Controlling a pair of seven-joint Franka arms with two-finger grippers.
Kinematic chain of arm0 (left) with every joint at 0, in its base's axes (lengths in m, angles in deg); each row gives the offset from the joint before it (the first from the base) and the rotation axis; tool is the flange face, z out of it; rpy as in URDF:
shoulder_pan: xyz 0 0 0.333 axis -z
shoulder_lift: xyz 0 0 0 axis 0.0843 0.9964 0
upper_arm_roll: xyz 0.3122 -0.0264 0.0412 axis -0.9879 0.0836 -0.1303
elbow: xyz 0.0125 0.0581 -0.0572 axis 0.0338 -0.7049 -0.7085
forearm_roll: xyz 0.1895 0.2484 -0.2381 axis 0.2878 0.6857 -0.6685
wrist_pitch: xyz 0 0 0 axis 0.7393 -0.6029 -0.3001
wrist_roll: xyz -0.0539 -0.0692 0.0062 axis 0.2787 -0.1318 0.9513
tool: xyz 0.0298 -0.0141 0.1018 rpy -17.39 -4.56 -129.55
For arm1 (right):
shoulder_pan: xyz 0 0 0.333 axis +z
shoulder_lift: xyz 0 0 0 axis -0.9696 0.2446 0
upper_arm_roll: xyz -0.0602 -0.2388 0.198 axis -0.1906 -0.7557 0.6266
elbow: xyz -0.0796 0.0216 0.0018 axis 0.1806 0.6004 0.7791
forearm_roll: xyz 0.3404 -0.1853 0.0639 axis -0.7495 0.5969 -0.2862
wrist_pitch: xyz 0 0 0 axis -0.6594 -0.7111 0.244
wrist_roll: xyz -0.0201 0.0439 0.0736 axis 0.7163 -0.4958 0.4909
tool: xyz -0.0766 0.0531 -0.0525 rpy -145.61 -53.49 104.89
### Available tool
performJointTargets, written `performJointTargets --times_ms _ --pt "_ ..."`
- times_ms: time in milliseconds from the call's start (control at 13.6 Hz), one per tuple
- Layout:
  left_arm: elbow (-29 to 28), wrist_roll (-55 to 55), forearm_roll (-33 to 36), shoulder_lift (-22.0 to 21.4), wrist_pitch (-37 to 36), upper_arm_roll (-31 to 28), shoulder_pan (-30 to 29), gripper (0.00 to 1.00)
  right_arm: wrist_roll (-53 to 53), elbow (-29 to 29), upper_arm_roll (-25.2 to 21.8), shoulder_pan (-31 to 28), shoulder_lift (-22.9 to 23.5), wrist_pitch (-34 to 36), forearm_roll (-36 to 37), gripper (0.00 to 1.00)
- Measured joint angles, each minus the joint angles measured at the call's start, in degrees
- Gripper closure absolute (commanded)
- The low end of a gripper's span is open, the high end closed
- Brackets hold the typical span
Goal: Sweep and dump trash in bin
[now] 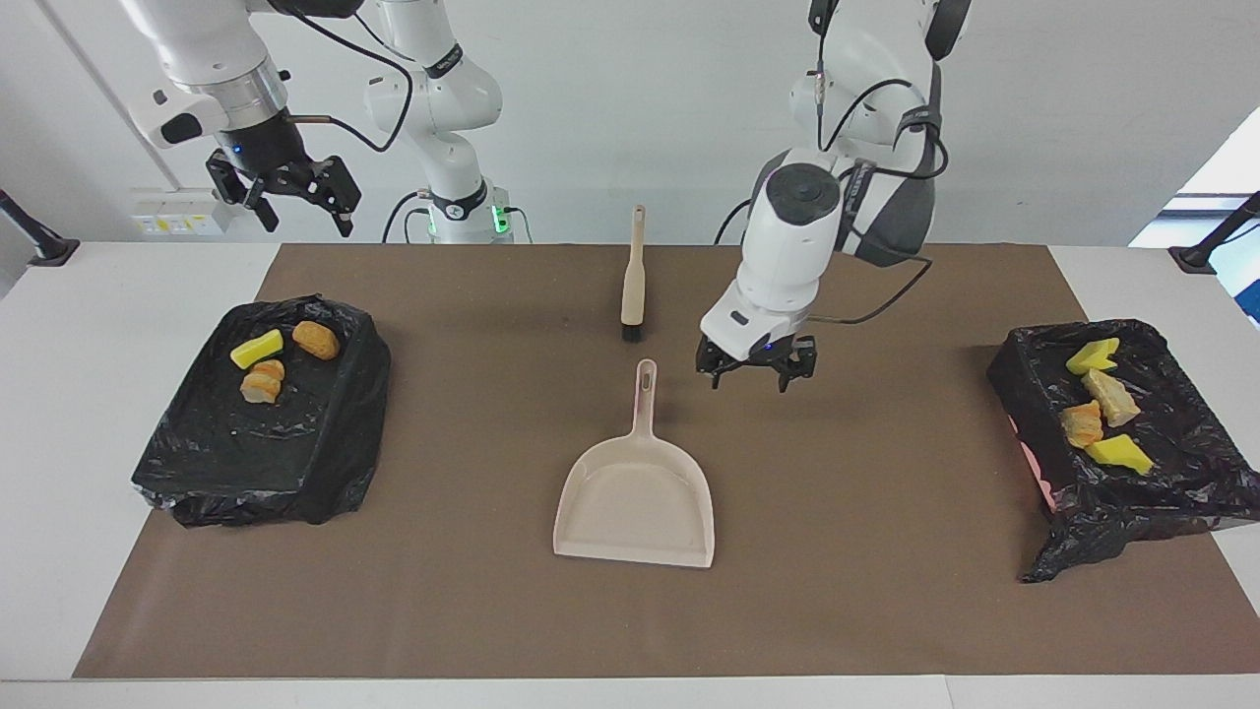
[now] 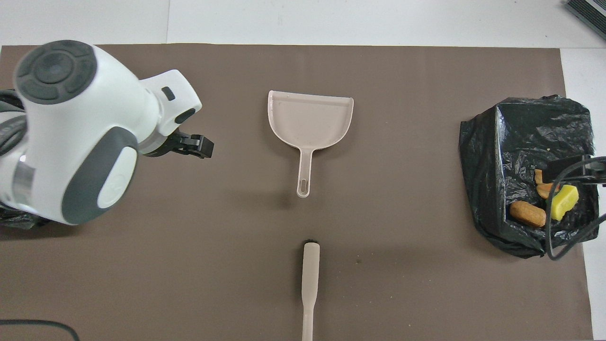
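Observation:
The beige dustpan (image 1: pixel 635 497) (image 2: pixel 310 116) lies flat and bare on the brown mat, its handle toward the robots. My left gripper (image 1: pixel 753 376) (image 2: pixel 198 145) hangs open and holds nothing, over the mat beside the handle toward the left arm's end. All the trash lies in two bins lined with black bags. One bin (image 1: pixel 335 463) (image 2: pixel 483 156) at the right arm's end holds three chunks (image 1: pixel 258 348) (image 2: pixel 525 213). The other bin (image 1: pixel 1112 512) at the left arm's end holds several chunks (image 1: pixel 1107 399). My right gripper (image 1: pixel 285 195) (image 2: pixel 565 170) waits open, high over its bin.
A beige brush (image 1: pixel 633 281) (image 2: pixel 310 279) with black bristles lies on the mat nearer to the robots than the dustpan, in line with its handle. The brown mat (image 1: pixel 866 611) covers most of the white table. In the overhead view my left arm hides the bin at its end.

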Motion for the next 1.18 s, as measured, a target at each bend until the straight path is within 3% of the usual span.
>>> performJointTargets --times_ms 295,516,736,1031,1178 --pt "-0.05 7.59 -0.20 -9.12 -9.69 -0.18 -5.54 0.00 0.00 -0.01 0.00 0.01 0.00 0.00 -1.53 0.00" --pt "1.43 12.32 -2.39 -12.97 -14.76 -0.45 -9.43 0.00 0.00 -0.01 0.00 0.01 0.00 0.00 -1.70 0.00" --pt "6.23 13.32 -3.23 -11.27 -18.29 -0.82 -10.87 0.00 0.00 -0.03 -0.07 0.00 0.00 0.00 -1.70 0.00" --pt "14.69 13.38 -3.30 -4.45 -21.26 -0.96 -12.27 0.00 0.00 -0.05 -0.06 0.01 0.00 0.00 -1.71 0.00" --pt "15.66 13.42 -3.31 -3.90 -21.47 -1.03 -12.40 0.00 0.00 0.51 0.02 0.02 0.15 1.13 -1.72 0.00"
